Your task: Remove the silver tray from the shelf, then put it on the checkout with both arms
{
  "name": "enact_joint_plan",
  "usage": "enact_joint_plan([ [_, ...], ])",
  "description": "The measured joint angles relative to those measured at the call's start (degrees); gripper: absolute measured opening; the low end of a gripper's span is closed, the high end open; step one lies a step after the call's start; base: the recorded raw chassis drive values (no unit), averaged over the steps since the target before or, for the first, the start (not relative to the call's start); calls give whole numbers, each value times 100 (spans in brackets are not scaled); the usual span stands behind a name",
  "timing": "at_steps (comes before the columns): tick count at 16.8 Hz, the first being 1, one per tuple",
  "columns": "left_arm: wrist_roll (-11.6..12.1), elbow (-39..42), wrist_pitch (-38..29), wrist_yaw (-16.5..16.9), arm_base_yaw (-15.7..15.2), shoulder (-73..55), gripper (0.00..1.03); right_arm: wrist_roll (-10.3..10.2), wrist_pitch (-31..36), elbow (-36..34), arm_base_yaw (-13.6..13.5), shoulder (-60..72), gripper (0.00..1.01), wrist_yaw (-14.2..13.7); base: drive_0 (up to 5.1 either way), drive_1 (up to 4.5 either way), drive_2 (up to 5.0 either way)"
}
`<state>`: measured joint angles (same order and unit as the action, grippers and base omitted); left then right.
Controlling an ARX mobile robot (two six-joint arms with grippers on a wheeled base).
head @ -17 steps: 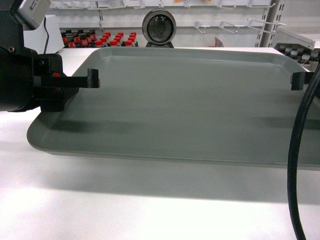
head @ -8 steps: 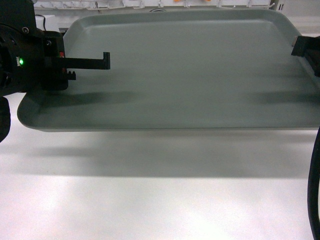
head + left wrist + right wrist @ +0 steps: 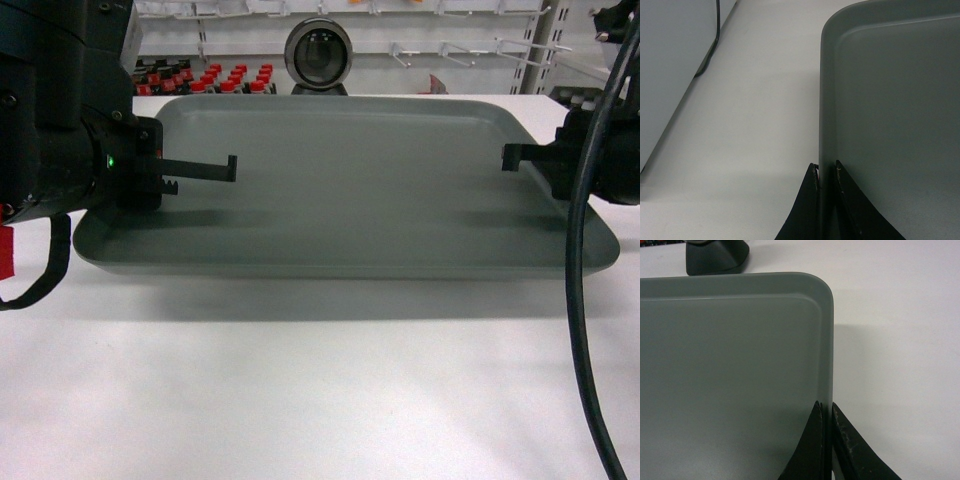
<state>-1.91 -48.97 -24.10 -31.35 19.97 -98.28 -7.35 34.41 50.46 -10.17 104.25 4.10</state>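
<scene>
While you watch from the head camera, the tray (image 3: 350, 190) sits across the middle of the checkout (image 3: 300, 400), a wide dull grey-silver rectangle with rounded corners, a low upturned rim and a plain smooth floor. It throws a soft shadow on the white top along its near edge at 6 o'clock; whether it rests flat or hangs just above, you cannot tell. Your left gripper (image 3: 826, 172) has its two black fingers pinched on the tray's left rim, one finger outside, one inside, plastic between them. Your right gripper (image 3: 827, 410) does the same on the right rim, fingers closed on the thin edge just below the far right corner. From the head view the left arm (image 3: 60, 150) bulks at 9 o'clock with a green light showing, the right arm (image 3: 600, 170) at 3 o'clock behind a black cable (image 3: 585, 330). At 12 o'clock, just beyond the tray's far rim, stands the scanner (image 3: 318, 55), with white shelving (image 3: 440, 45) behind it.
</scene>
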Motion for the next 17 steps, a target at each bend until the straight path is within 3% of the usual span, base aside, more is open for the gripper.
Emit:
enact_joint_plan([
  [4,31,-140,186,52,-144,-358,4,59,-315,422,-120,474,2,-98,11,431,-409],
  [9,162,-369,90,363,-422,-739,4,63,-516,798,-264,820,2,-376,11,431,-409],
  [17,173,-562,70,437,-404,-984,4,254,-802,1167,-260,1051,2,-525,11,431,-409],
])
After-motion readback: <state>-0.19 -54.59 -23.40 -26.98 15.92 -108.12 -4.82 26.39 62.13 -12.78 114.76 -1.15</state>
